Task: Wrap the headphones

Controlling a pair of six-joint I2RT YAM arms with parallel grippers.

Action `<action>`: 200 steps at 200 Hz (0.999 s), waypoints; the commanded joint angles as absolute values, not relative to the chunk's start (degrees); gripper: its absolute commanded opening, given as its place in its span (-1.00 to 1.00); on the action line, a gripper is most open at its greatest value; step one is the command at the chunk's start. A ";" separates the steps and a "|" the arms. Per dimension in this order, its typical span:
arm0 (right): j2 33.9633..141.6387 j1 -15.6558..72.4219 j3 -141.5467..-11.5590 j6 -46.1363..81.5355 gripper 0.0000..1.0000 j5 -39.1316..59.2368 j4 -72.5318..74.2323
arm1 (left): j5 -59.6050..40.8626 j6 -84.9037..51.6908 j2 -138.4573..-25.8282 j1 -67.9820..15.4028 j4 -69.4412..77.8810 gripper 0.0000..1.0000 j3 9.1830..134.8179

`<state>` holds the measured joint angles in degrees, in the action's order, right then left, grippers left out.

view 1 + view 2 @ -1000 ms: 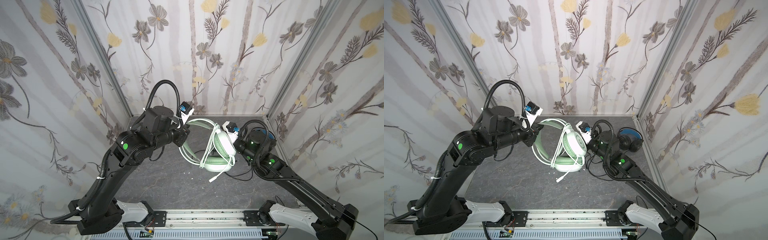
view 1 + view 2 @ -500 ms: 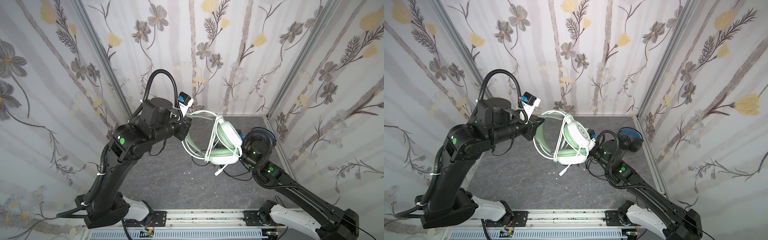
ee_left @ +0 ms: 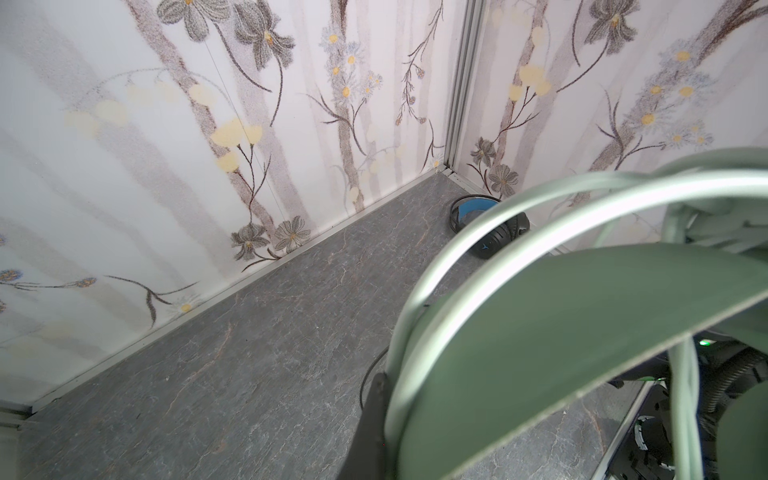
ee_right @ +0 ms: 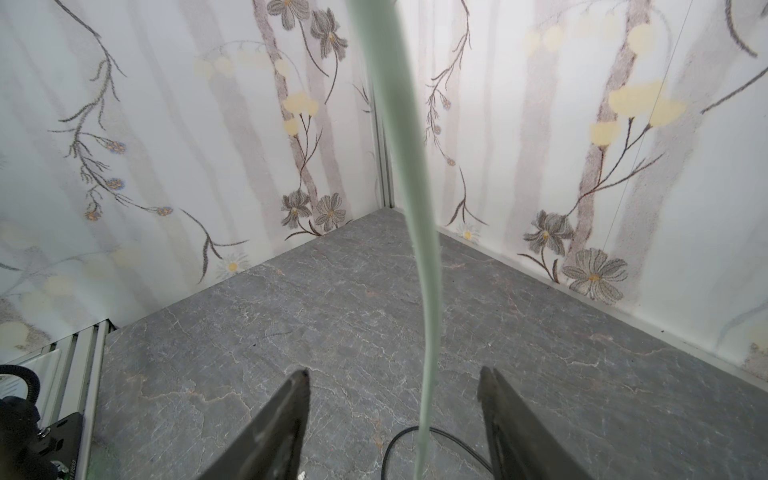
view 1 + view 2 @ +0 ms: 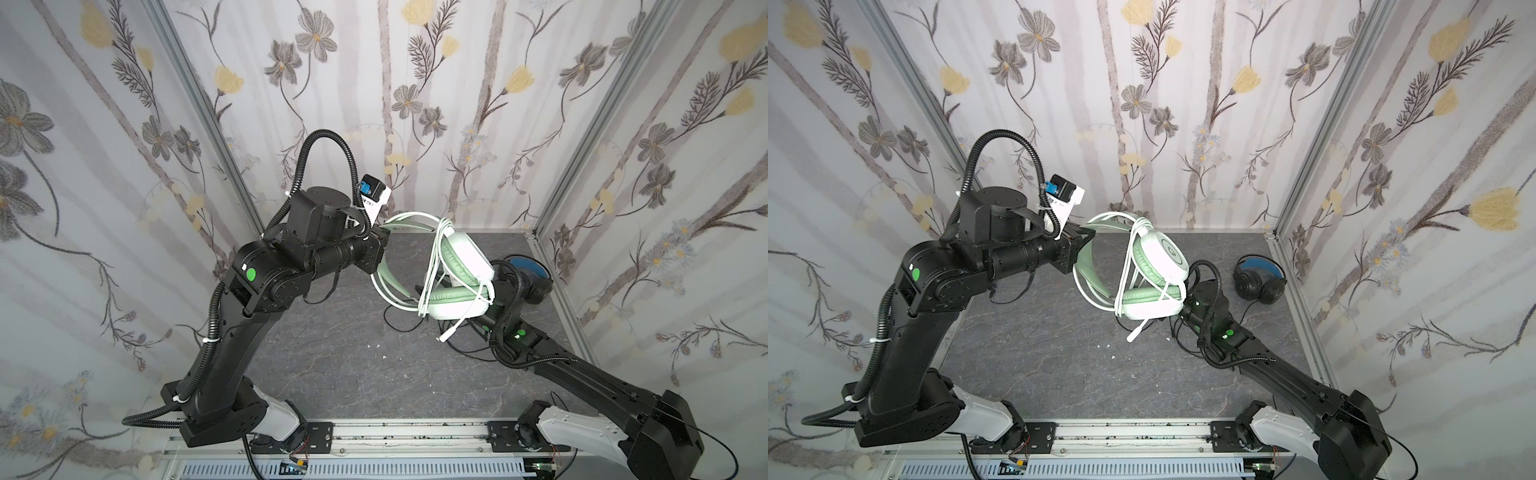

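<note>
Headphones, mint-green pair (image 5: pixel 467 259): where? (A)

Up off the table (image 5: pixel 332 365), mid-scene toward the back, hanging between the two arms. Seen in both top views. (B)

What has it? (A)

The left gripper (image 5: pixel 1086 240), clamped tight on the green headband (image 5: pixel 1090 274) at the end of the arc nearest that arm. In the left wrist view one dark finger (image 3: pixel 374 399) sits against the band, and the band fills the lower right of the frame. (B)

Cable state? (A)

The whitish cable (image 5: pixel 432 266) is looped in several turns across the headband and down over both earcups. Its plug end (image 5: pixel 446 334) dangles below the lower cup. (B)

And the right gripper? (A)

Hidden under the lower earcup in both top views. The right wrist view shows the right gripper (image 4: pixel 395 382) with jaws well apart. A pale green strand, cable by the look, hangs down between them and touches neither. Nothing held. (B)

Second pair? (A)

The black headphones (image 5: pixel 1260 282) lie on the table in the far right corner, near the right wall and clear of both grippers. The blue inner band shows. A loose black cable (image 4: pixel 395 436) lies on the table below the right jaws. (B)

Wrapped? (A)

No wrap seen on the black one. (B)
</note>
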<state>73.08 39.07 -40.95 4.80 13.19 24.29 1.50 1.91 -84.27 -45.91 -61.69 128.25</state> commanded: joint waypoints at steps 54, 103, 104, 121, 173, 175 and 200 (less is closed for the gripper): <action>78.74 38.60 -39.47 8.27 -0.35 17.62 31.45 | 0.81 -0.51 -85.15 -45.74 -57.57 -1.00 130.91; 81.36 38.66 -38.85 8.44 -0.95 18.71 30.41 | 1.31 -1.02 -85.69 -45.14 -57.57 -1.00 132.12; 81.42 38.62 -38.85 8.44 -0.96 18.76 30.37 | 1.31 -1.04 -85.74 -45.11 -57.57 -1.00 132.11; 82.09 38.62 -38.44 8.83 -1.00 18.72 30.28 | 2.09 -1.56 -86.06 -44.57 -57.74 -1.00 133.00; 82.52 38.65 -36.75 9.82 -0.90 18.41 31.73 | 0.77 -2.19 -86.39 -42.94 -56.69 -1.00 133.94; 82.53 38.62 -36.74 9.84 -0.89 18.45 31.82 | 0.67 -2.17 -86.46 -42.90 -56.69 -1.00 133.94; 82.81 38.62 -36.42 10.28 -0.70 18.54 32.46 | -0.33 -2.15 -86.84 -42.46 -56.87 -1.00 134.46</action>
<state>82.24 38.61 -36.77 9.02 17.89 31.24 2.09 1.13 -86.78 -42.83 -63.51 133.34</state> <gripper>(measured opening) 0.102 0.061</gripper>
